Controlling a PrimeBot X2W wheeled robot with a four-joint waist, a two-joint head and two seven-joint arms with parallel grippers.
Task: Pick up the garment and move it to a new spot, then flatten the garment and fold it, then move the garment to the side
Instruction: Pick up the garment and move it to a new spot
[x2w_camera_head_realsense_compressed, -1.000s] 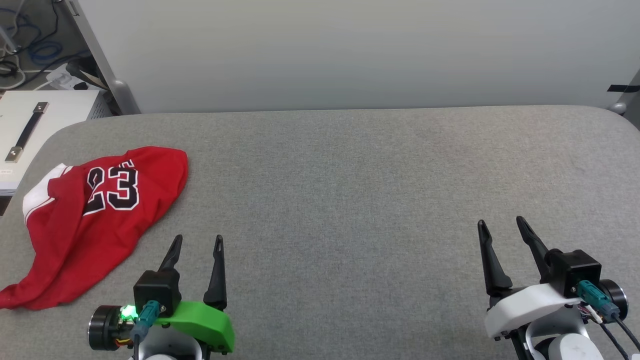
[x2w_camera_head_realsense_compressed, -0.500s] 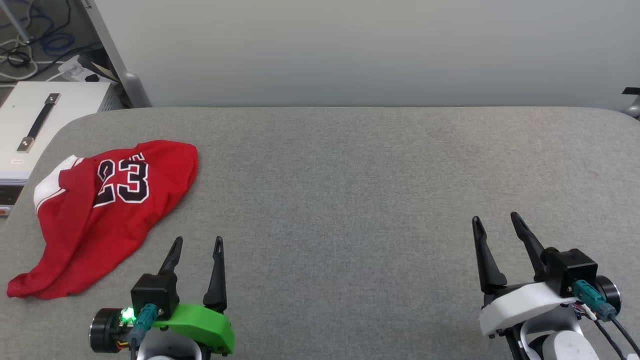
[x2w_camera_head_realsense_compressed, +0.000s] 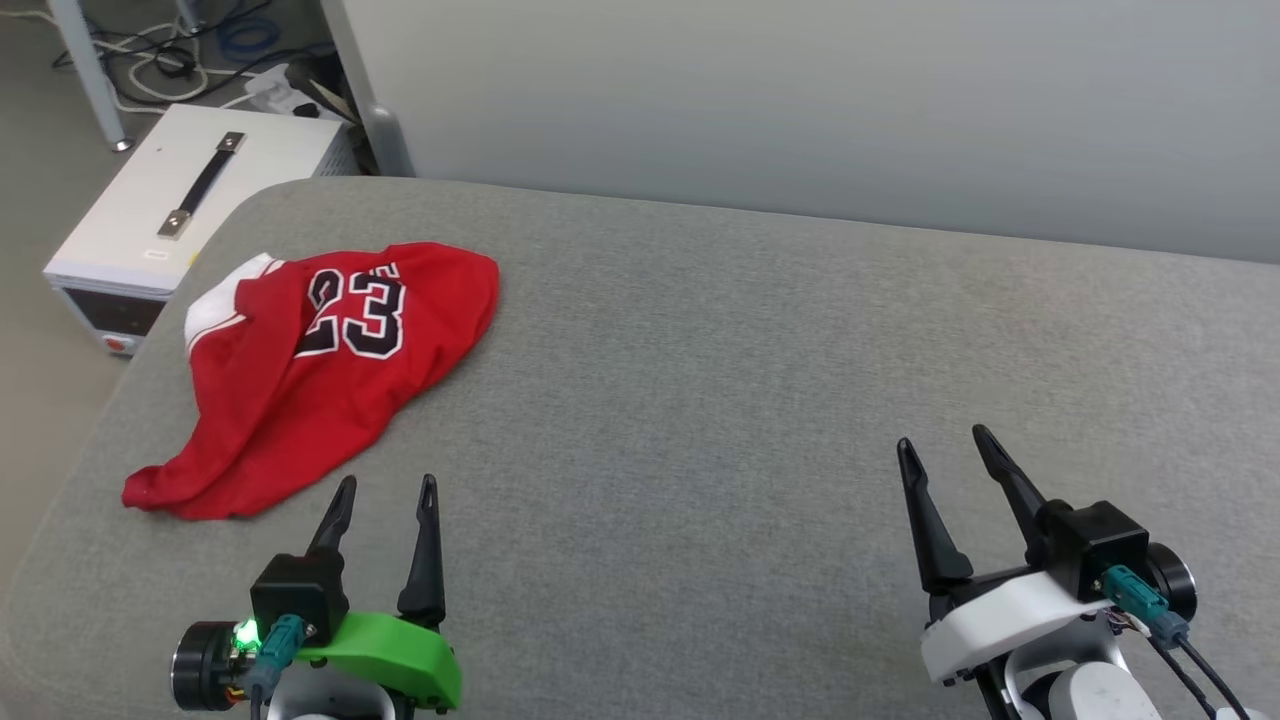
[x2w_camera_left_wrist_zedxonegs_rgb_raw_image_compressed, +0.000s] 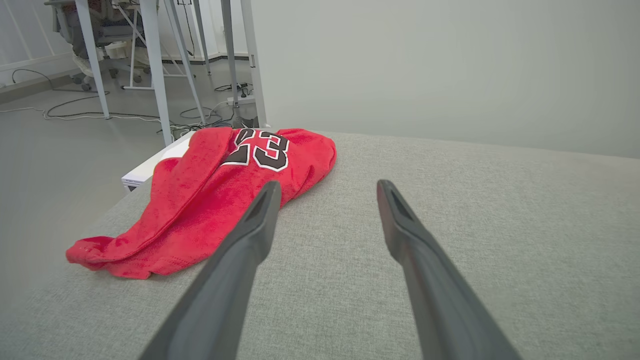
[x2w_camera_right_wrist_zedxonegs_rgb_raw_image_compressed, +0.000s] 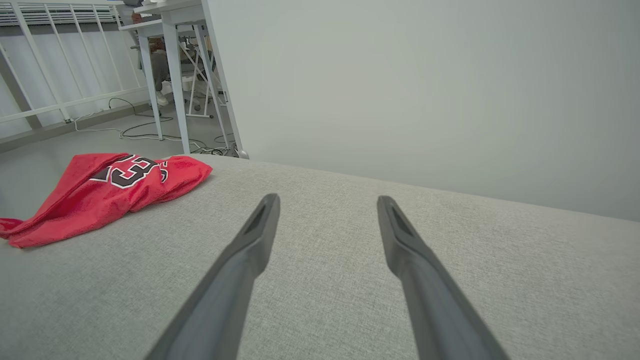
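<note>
The garment is a red jersey with a black 23 and a white sleeve, lying crumpled on the left part of the grey table. It reaches close to the table's left edge. My left gripper hovers open just in front of the garment's near hem, apart from it. In the left wrist view the garment lies ahead and left of my left gripper. My right gripper is open at the lower right, far from the cloth. The right wrist view has the garment at far left, beyond the open right gripper.
A white box with a black handle stands on the floor beyond the table's left corner, with cables behind it. A pale wall runs along the table's far edge. White desk legs stand on the floor at the left.
The head camera has turned left, so the whole scene shifted right in the picture. The garment lies as before. Both grippers stay open but have moved and turned a little.
</note>
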